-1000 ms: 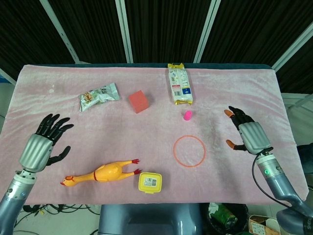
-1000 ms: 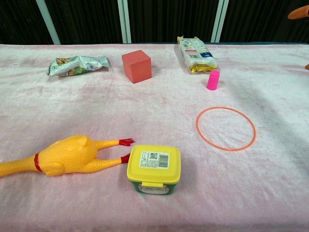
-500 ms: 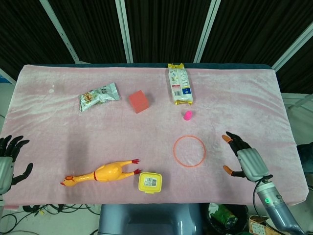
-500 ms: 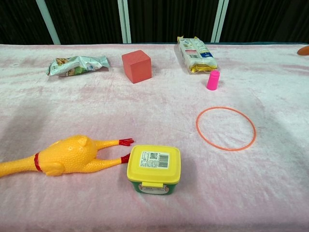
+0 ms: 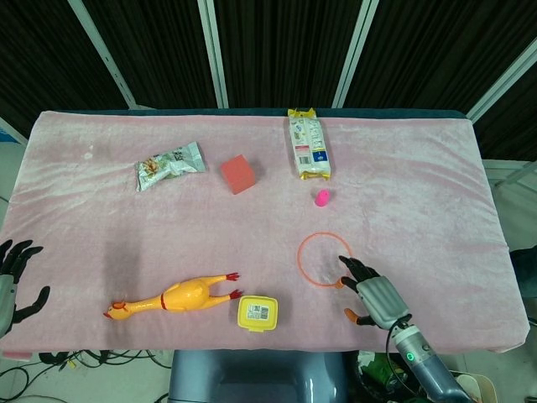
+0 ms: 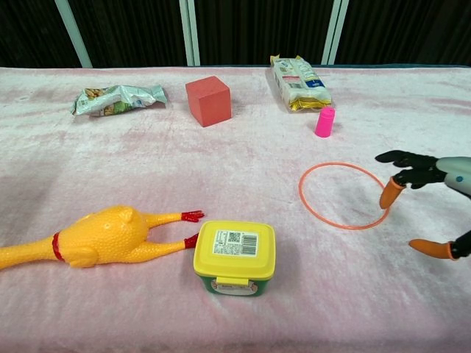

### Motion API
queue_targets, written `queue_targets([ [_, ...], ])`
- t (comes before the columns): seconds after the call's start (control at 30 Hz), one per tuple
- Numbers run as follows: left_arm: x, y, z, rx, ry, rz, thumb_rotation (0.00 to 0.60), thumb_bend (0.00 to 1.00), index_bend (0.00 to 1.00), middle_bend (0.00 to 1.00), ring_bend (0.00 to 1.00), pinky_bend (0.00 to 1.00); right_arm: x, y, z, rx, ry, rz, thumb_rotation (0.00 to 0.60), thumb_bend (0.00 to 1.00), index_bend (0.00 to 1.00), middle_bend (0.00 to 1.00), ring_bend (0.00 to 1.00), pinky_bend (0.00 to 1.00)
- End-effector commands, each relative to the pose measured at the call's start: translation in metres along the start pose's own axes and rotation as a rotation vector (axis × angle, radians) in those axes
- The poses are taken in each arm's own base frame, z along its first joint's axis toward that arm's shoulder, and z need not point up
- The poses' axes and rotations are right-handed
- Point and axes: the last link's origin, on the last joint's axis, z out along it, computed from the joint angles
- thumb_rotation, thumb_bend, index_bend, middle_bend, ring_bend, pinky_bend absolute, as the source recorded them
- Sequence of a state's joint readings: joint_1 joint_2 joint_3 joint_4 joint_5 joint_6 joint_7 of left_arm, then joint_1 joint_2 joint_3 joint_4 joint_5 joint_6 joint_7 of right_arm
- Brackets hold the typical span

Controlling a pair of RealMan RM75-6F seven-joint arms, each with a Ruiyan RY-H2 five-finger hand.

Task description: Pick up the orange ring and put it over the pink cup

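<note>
Right hand is spread with its fingers apart and holds nothing, positioned at the near right edge of the orange ring; one orange fingertip sits at the ring's rim. Orange ring lies flat on the pink worktop, near the upright pink cup but apart from it. Left hand is spread and holding nothing at the worktop's left edge.

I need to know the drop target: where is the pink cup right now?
The pink cup stands upright right of centre on the table, just in front of the snack packet and behind the orange ring; it shows in both views.
</note>
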State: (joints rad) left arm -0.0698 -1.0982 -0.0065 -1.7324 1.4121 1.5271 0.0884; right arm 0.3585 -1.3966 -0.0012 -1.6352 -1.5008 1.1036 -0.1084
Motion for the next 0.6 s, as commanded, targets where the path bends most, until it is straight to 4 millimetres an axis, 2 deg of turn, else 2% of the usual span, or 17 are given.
queue_targets([
  [0.03, -0.001, -0.001, 0.000, 0.003, 0.000, 0.011, 0.600, 0.33, 0.19, 0.12, 0.00, 0.00, -0.006, 0.001, 0.019, -0.008, -0.015, -0.032, 0.600, 0.26, 0.43, 0.00, 0.00, 0.19],
  [0.23, -0.001, -0.001, 0.001, 0.006, -0.003, 0.017, 0.600, 0.33, 0.19, 0.12, 0.00, 0.00, -0.013, 0.007, 0.037, -0.035, -0.039, -0.046, 0.600, 0.27, 0.45, 0.00, 0.00, 0.19],
  [0.6, -0.003, 0.000, 0.000, 0.007, -0.004, 0.039, 0.600, 0.33, 0.19, 0.12, 0.00, 0.00, -0.017, 0.016, 0.054, -0.067, -0.038, -0.040, 0.600, 0.27, 0.49, 0.00, 0.00, 0.19],
])
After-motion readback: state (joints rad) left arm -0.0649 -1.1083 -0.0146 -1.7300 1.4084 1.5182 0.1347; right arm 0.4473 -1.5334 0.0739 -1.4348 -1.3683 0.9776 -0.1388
